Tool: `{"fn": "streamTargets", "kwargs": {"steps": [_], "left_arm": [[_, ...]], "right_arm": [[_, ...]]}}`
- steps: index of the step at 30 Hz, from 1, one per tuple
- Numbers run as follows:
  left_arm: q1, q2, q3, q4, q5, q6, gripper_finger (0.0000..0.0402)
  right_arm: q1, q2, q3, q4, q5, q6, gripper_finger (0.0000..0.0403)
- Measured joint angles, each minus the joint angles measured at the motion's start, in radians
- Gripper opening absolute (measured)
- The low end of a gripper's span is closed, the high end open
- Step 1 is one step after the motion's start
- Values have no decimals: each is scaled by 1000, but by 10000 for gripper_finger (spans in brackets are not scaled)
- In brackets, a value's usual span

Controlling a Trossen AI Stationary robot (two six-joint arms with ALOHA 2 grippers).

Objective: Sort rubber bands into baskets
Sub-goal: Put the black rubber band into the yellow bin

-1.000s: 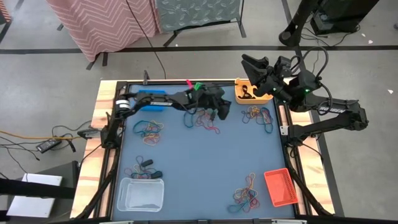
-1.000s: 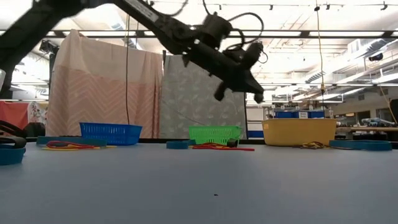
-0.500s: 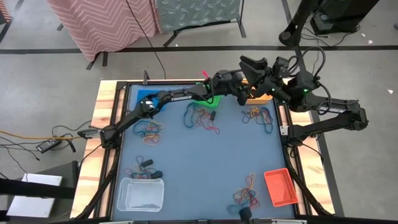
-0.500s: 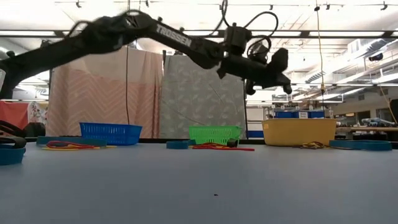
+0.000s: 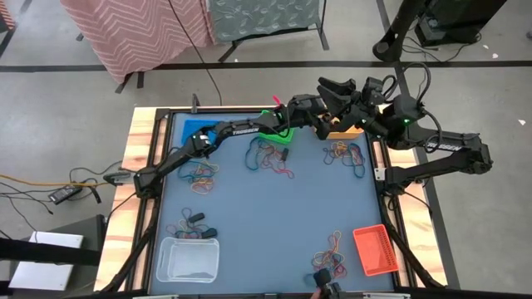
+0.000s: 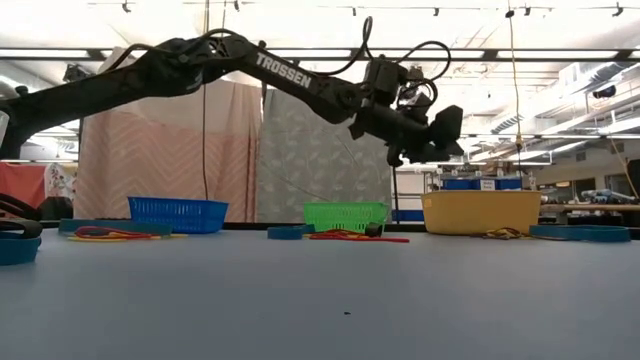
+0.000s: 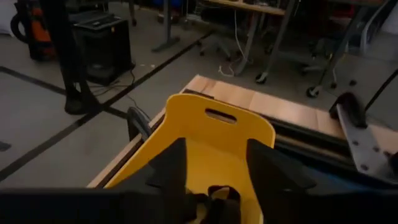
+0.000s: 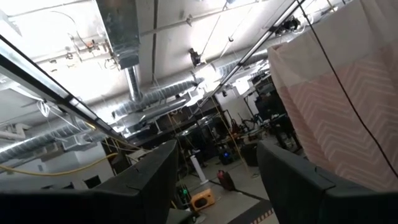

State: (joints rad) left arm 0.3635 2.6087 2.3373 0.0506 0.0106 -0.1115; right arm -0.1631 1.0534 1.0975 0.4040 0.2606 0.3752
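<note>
My left arm reaches along the table's far side. Its gripper hovers open above the yellow-orange basket, which shows between the fingers with dark rubber bands on its bottom. Nothing is between the fingers. My right gripper is raised beyond the far right corner, open and pointing up into the room. Loose rubber bands lie in piles on the blue mat.
A green basket and a blue one stand along the far edge, under my left arm. A red-orange basket sits near right and a clear white one near left. Another band pile lies nearby.
My left gripper has swung from above the middle band pile toward the table's far right corner and now hangs over the yellow-orange basket. It has tipped up a little further from pointing down. The arm has stretched out along the far edge.
</note>
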Motion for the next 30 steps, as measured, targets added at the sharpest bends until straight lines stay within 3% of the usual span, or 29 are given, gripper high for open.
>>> {"fn": "streamTargets", "kwargs": {"steps": [3,8,11,23,27,30], "left_arm": [[3,0,18,-78,18,-39,209],[27,-58,15,-253,276,-134,232],[51,-142,16,-412,368,-133,229],[92,-370,5,-1032,375,181,180],[61,-437,-140,-1037,369,194,167],[34,-548,-350,-950,377,182,162]], "right_arm": [[0,0,0,0,-1,9,231],[0,0,0,5,-4,31,231],[0,0,0,4,-4,24,231],[-3,0,0,-13,-3,14,231],[-3,0,0,-49,-3,14,231],[-3,0,0,-112,-2,14,231]]}}
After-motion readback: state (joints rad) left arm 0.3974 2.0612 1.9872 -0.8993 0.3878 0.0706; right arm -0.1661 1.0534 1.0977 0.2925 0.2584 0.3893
